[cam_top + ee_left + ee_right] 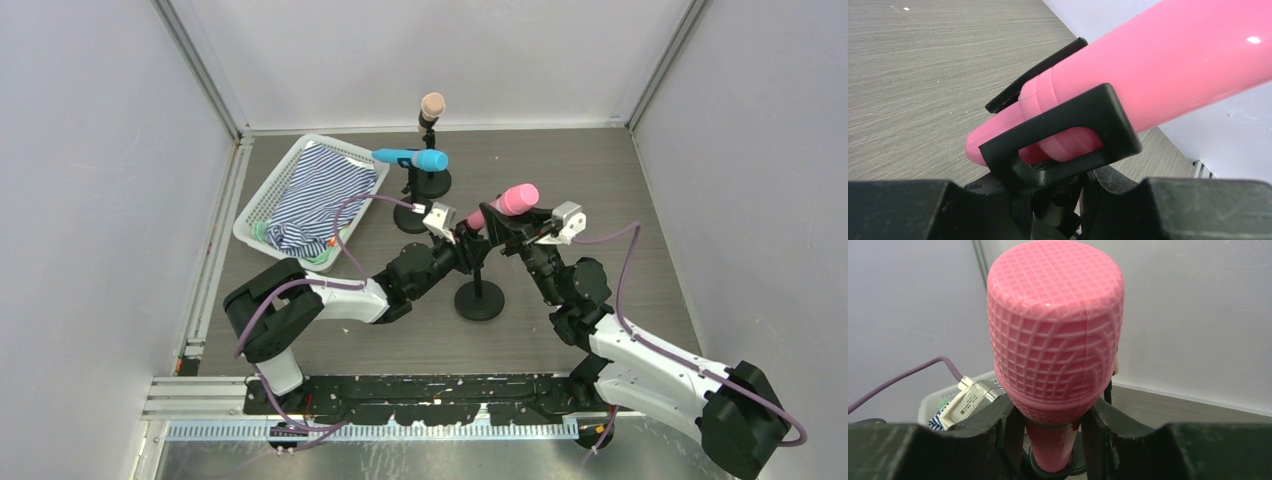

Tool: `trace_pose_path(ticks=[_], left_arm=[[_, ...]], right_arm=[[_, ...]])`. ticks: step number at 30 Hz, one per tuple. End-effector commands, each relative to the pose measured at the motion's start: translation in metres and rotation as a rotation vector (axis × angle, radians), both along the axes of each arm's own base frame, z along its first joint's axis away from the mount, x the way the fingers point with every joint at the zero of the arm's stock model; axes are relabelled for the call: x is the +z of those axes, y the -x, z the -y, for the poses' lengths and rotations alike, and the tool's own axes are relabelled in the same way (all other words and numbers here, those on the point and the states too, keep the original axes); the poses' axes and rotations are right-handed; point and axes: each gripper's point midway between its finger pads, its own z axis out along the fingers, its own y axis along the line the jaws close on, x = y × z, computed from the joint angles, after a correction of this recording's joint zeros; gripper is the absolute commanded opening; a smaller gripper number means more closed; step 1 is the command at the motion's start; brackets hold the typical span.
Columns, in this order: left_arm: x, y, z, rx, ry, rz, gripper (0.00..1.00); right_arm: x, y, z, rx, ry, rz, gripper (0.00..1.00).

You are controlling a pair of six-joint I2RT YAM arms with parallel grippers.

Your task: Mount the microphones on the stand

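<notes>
The right jaws are clamping the pink microphone (pixel 1055 340) below its head, its tail sitting partway through the clip (pixel 1068 114) of the stand (pixel 479 300) beside left jaws whose grip I cannot tell, so a skewed push is threatening to tip that stand.

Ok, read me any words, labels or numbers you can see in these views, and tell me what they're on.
White label on the grey box, lower left of the right wrist view: print too small to read.
Pink microphone, blue microphone, peach microphone: no lettering shows.
Nothing else is readable.
</notes>
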Motion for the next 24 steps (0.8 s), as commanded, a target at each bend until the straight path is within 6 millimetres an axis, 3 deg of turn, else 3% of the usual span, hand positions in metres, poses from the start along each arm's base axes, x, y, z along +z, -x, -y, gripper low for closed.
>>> trace_pose_path(ticks=[1, 24], left_arm=[[0.021, 0.049, 0.03, -0.211, -0.011, 0.097, 0.0], [0.033, 0.053, 0.02, -0.207, -0.02, 0.141, 0.0]], right_arm=[[-0.189, 0.017, -0.016, 0.105, 0.428, -0.496, 0.01], [-0.23, 0.023, -0.016, 0.123, 0.494, -0.57, 0.01]])
